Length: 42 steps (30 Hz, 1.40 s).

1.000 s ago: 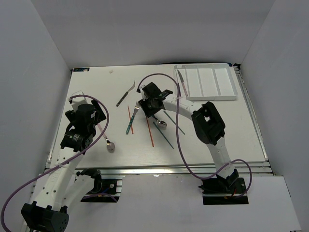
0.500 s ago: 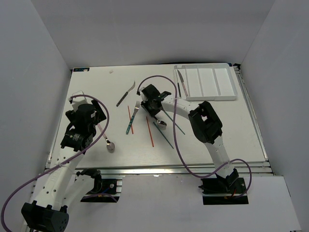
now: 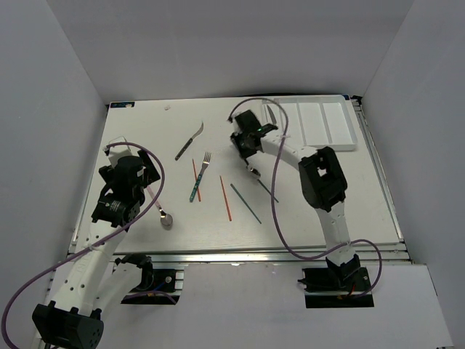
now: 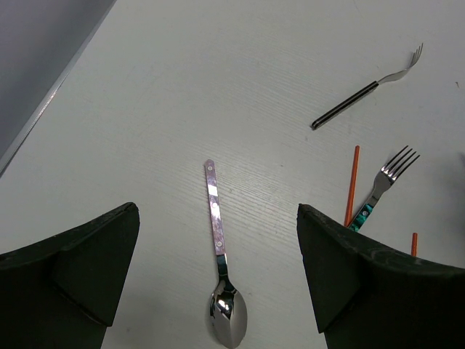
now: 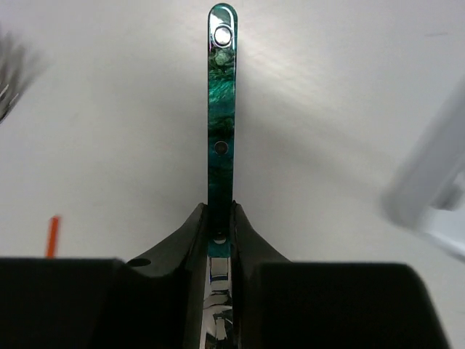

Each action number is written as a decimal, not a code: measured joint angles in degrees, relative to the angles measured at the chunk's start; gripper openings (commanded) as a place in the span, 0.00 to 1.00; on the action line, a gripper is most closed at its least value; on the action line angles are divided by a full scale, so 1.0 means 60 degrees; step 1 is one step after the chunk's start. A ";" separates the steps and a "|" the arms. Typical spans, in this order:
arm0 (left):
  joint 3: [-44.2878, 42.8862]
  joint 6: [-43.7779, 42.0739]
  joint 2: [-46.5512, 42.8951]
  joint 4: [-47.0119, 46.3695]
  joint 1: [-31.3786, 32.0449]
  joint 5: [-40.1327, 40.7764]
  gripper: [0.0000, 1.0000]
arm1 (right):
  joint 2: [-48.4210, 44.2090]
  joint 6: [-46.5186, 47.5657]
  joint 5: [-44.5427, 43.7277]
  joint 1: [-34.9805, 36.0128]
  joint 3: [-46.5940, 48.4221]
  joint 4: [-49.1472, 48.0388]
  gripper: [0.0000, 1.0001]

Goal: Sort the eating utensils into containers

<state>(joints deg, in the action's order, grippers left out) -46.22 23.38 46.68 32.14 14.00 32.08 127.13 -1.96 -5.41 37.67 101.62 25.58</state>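
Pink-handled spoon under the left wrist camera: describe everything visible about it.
The pink-handled spoon lies flat on the white table, touching no other utensil. Its slim handle looks marbled pink-purple with small metal rivets and a rounded end. The neck and oval bowl are shiny metal, and the bowl points toward the table's near edge. In the wrist view it sits between the fingers of the open left gripper, which hang clear of it.

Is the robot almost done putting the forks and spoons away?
Not nearly. Only one knife shows in the white tray. The right gripper is pinching a teal-handled utensil near it. A dark-handled fork, a teal-handled fork, a pink-handled spoon and several chopsticks are left on the table.
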 measured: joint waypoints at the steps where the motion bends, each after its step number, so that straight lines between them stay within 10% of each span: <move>1: 0.0000 0.0000 0.0007 0.0000 0.0000 0.0000 0.98 | -0.0073 -0.0149 -0.0004 -0.0331 0.0109 0.0044 0.00; 10: 0.0000 -0.0004 0.0069 0.0000 0.0000 -0.0033 0.98 | 0.1504 -0.0790 -0.0557 -0.4014 0.5668 0.0339 0.00; 28: 0.0000 -0.0004 0.0750 0.0058 0.0000 0.0066 0.98 | 0.2572 -0.0576 0.1096 -0.4932 0.4969 -0.0127 0.00; 34: 0.0000 -0.0004 0.0790 0.0062 0.0000 0.0124 0.98 | 0.2605 -0.0619 0.1129 -0.4754 0.4892 -0.0335 0.43; 37: 0.0000 0.0000 0.0914 0.0069 -0.0007 0.0237 0.98 | 0.2605 -0.0678 0.1082 -0.4714 0.4703 -0.0510 0.84; 42: -0.0004 0.0106 0.1202 0.0153 -0.0095 0.0266 0.98 | 0.2554 -0.0721 0.1035 -0.4681 0.4594 -0.0463 0.89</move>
<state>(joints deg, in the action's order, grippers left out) -46.24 24.01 53.89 33.06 13.43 33.67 142.45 -6.28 0.80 9.58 129.19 22.81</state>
